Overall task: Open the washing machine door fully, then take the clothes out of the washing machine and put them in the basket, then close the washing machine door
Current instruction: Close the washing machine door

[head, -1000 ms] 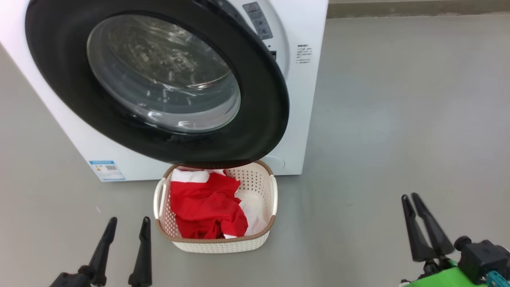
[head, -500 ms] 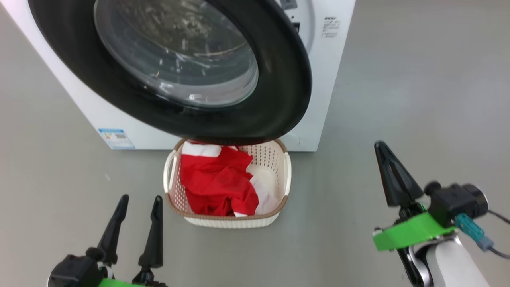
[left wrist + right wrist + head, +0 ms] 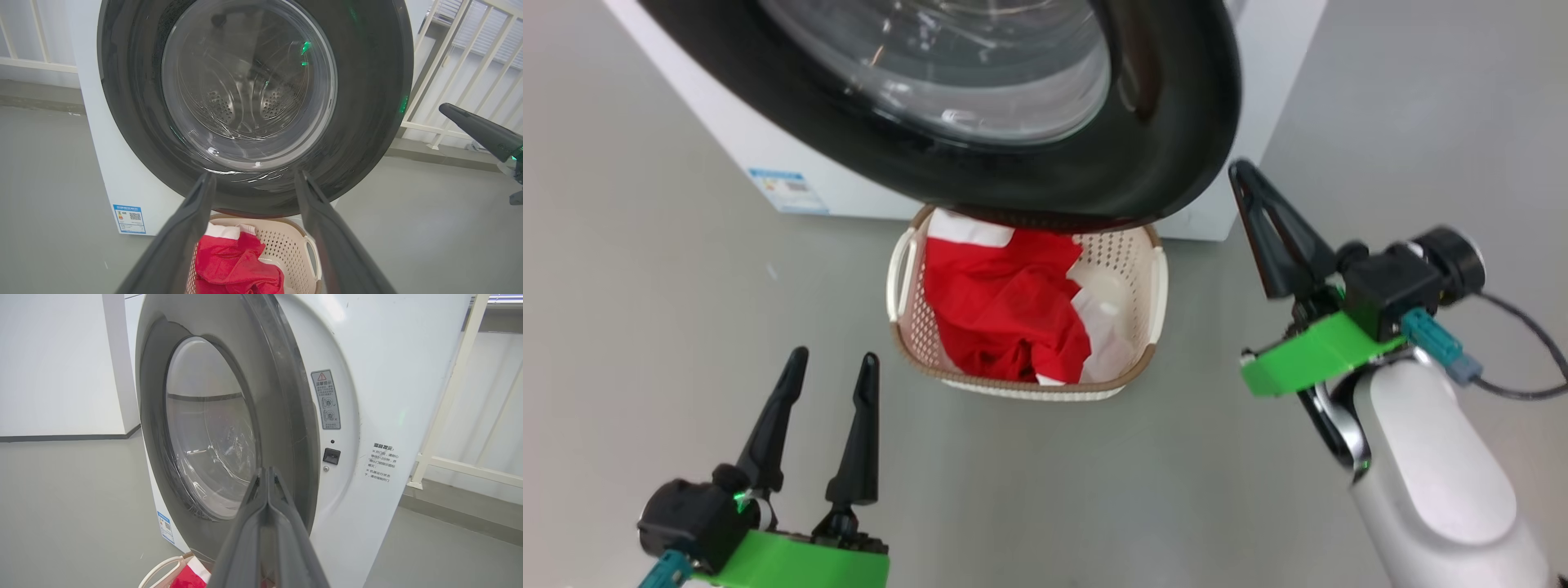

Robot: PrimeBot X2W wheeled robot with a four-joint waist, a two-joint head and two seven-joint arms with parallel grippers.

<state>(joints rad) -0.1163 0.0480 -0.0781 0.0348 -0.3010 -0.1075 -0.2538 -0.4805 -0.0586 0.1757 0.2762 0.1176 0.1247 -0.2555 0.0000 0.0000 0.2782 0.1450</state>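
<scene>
The washing machine door (image 3: 1168, 122) hangs partly open, and its black rim overhangs the far end of the basket (image 3: 1013, 385). The washing machine (image 3: 760, 139) is a white box behind it. Red and white clothes (image 3: 1005, 310) lie in the cream basket on the floor. My right gripper (image 3: 1241, 170) is shut on nothing, with its tip close beside the door rim's right edge. In the right wrist view its joined fingers (image 3: 267, 470) point at the door's (image 3: 286, 416) edge. My left gripper (image 3: 835, 357) is open and empty, low and left of the basket; in the left wrist view it (image 3: 254, 174) faces the door glass (image 3: 249, 81).
Grey floor stretches to the right of the machine. A blue label (image 3: 788, 189) marks the machine's lower front. The latch slot (image 3: 331, 455) and warning stickers show on the front panel. A white railing (image 3: 457, 73) and walls stand behind.
The head camera has tilted, so the whole scene sits differently. My right gripper has shut and moved toward the door's right edge. The left gripper stays open.
</scene>
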